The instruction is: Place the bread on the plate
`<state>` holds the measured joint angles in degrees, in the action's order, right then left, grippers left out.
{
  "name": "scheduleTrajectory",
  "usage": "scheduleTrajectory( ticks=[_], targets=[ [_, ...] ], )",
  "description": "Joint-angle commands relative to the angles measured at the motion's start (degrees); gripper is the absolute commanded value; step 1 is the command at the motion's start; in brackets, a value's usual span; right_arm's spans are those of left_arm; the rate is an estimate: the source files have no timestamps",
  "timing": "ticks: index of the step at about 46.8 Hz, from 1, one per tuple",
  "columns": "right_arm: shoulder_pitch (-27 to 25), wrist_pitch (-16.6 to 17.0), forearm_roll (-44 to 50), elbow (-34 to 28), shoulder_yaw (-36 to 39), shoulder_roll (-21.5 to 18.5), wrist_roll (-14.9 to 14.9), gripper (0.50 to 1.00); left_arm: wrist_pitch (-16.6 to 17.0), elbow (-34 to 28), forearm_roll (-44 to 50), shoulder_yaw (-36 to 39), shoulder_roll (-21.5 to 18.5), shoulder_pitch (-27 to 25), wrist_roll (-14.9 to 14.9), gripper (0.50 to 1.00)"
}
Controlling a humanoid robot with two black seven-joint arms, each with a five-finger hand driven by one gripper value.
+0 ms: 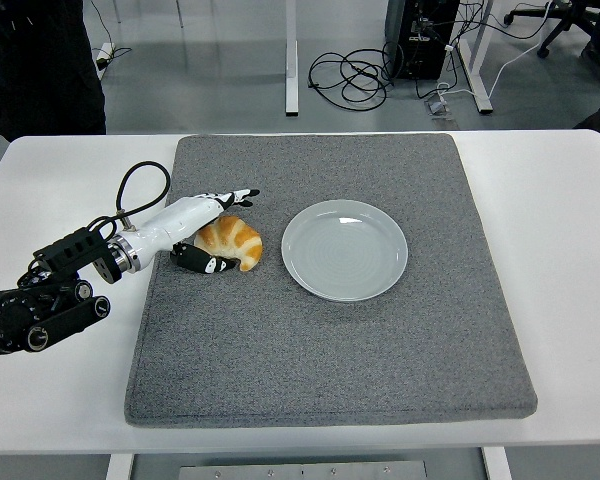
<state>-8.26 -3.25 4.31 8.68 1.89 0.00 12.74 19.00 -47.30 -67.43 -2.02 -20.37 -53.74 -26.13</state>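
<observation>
Bread (232, 241): a croissant-shaped piece lying on the grey mat (330, 340), just left of the plate (345, 250) and apart from it. Nothing is on the plate.

Left robot hand (212, 230): it reaches in from the left and brackets the bread. The upper fingers (235, 197) are extended over the far side of the bread; the thumb lies low on the near-left side, at or close to the crust. Spread around the bread, not pinching it; you cannot confirm firm contact from this view. The bread sits flat on the mat, not lifted.

Step in hand, as judged: the grasp approach, hand positioned, closure not yet made. Lift and transfer are not yet begun.

What the next move calls for: close the fingers and thumb onto the bread from opposite sides, gently, since a soft crust will likely deform or flake. Check that it is held before you raise it. Then carry it right, clear of the plate rim, and set it down near the plate's middle.

The right arm does not show. The mat lies on the white bench (570, 220).
</observation>
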Motion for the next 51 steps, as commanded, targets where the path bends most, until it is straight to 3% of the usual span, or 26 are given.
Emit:
scheduleTrajectory(
  ticks=[1,7,9,14,18,28,34,51],
  targets=[
    [0.00,0.00,0.00,0.03,-0.04,0.00,0.00,1.000,-0.01,0.10,0.02,0.00,0.15,0.39,0.02,0.918],
    [0.00,0.00,0.00,0.03,0.05,0.00,0.00,1.000,-0.01,0.10,0.02,0.00,0.15,0.74,0.02,0.915],
    [0.00,0.00,0.00,0.02,0.05,0.00,0.00,1.000,-0.01,0.10,0.02,-0.09,0.15,0.74,-0.06,0.893],
    [0.00,0.00,0.00,0.03,-0.04,0.00,0.00,1.000,0.08,0.10,0.11,0.00,0.15,0.74,-0.68,0.701],
    [0.00,0.00,0.00,0.02,0.05,0.00,0.00,1.000,0.08,0.10,0.19,-0.09,0.06,0.65,-1.38,0.500],
    [0.00,0.00,0.00,0.03,-0.04,0.00,0.00,1.000,-0.01,0.10,0.19,0.00,-0.38,-0.22,-2.35,0.500],
    [0.00,0.00,0.00,-0.06,-0.04,0.00,0.00,1.000,-0.19,0.10,0.19,0.08,-0.38,-1.10,-4.37,0.500],
    [0.00,0.00,0.00,0.03,0.05,0.00,0.00,1.000,-0.45,0.01,0.19,0.00,-4.07,-9.71,-5.42,0.500]
  ],
)
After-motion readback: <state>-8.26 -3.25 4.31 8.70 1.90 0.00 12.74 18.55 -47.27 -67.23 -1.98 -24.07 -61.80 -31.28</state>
